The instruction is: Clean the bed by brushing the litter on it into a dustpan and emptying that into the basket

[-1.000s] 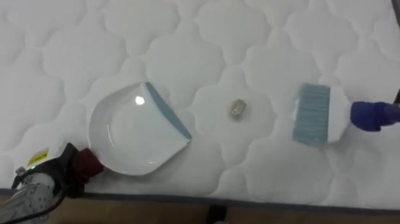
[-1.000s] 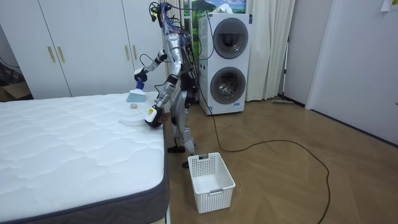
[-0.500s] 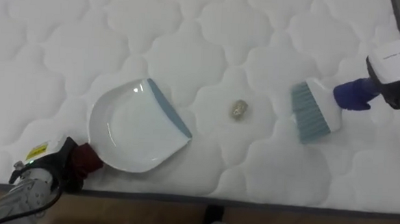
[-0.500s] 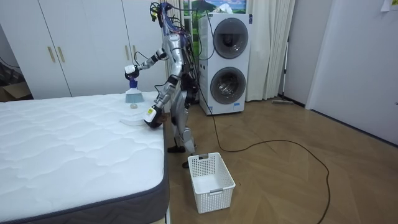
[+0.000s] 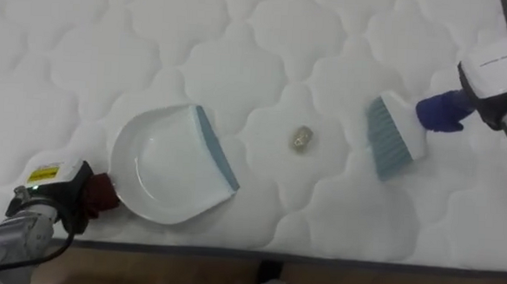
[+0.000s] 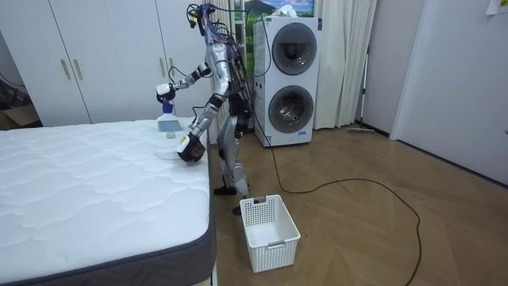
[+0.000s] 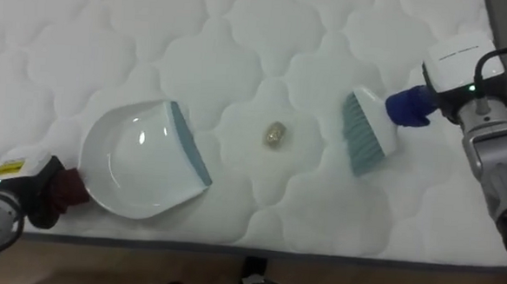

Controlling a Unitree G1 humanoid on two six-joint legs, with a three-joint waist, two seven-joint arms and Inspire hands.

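A white dustpan point(image 5: 165, 163) with a blue lip lies on the quilted white mattress point(image 5: 242, 28), its mouth facing right. My left hand point(image 5: 52, 198) at the lower left is shut on its dark red handle. A small tan crumb point(image 5: 301, 138) lies just right of the pan's lip. Further right is a brush point(image 5: 395, 136) with pale blue bristles and a blue handle, its bristles on the mattress and turned toward the crumb. My right hand point(image 5: 493, 75) is shut on that handle. In the room view I stand at the bed's side, both arms out over it.
The mattress's near edge point(image 5: 334, 255) runs along the bottom of the eye views, with wood floor below. In the room view a white basket point(image 6: 270, 230) stands on the floor by my feet. Stacked washing machines point(image 6: 292, 79) and white wardrobes point(image 6: 103, 56) line the wall.
My right hand has risen into view and swung the brush a little left, its bristles now angled at the crumb. The dustpan has turned slightly; the crumb has not moved.
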